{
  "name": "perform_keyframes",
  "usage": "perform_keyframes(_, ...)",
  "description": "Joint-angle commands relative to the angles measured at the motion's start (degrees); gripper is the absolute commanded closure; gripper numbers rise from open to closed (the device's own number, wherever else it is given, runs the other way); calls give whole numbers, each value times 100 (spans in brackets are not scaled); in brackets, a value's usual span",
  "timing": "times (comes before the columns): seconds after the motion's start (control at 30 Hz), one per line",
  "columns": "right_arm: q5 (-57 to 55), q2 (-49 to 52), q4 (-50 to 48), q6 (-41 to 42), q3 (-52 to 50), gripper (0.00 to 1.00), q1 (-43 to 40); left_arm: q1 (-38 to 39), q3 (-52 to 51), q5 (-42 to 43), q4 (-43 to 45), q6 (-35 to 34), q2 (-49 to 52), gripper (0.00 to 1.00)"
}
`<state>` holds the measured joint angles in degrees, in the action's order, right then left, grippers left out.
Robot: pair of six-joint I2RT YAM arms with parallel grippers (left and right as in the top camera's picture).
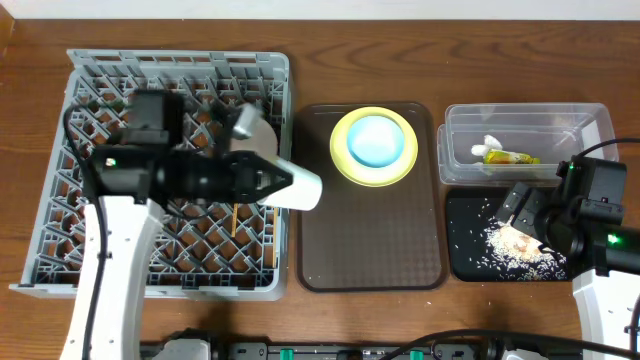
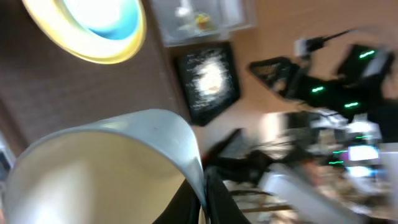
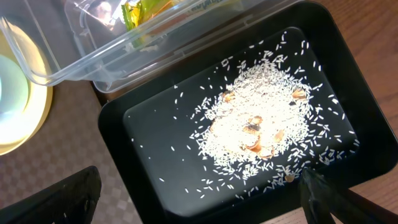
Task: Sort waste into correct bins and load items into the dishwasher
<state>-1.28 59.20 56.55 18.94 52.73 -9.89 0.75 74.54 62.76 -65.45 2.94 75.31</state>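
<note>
One white cup is clamped by its rim in the left gripper at the dish rack's right edge, seemingly for loading; the right gripper hovers, jaws apart, over the black tray.

- A brown rectangular serving tray with rounded corners and a finely textured floor lies flat in the middle of the worktop, its long sides running near to far.
- The worktop is dark brown wood with visible grain.
- A pale strip runs along its far edge.
</note>
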Motion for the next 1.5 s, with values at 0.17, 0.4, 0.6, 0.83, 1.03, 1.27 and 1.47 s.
perform_keyframes(0.17, -20, -26, 7, 31, 50, 1, -44, -1379, -1167, 1635, -7, 570, 269, 92)
perform_keyframes(0.4, -20, -26, 7, 31, 50, 1, -44, -1875, -1880, 1635, 0, 1241, 881, 92)
perform_keyframes(0.6, -20, -26, 7, 31, 50, 1, -44, -2218, -1991, 1617, 26, 1725, 1626, 92)
perform_keyframes(0.83, -20, -26, 7, 31, 50, 1, -44, -2531, -1991, 1368, 282, 1805, 2409, 92)
perform_keyframes(1.03, -20, -26, 7, 31, 50, 1, -44, -2730, -1989, 981, 323, 1801, 2693, 70)
perform_keyframes(1.27, -20, -26, 7, 31, 50, 1, -44, -3228, -1947, 417, 249, 1478, 2680, 51)
perform_keyframes(1.47, -20, -26, 7, 31, 50, 1, -44, -3552, -1615, 133, -111, 1364, 2568, 37)
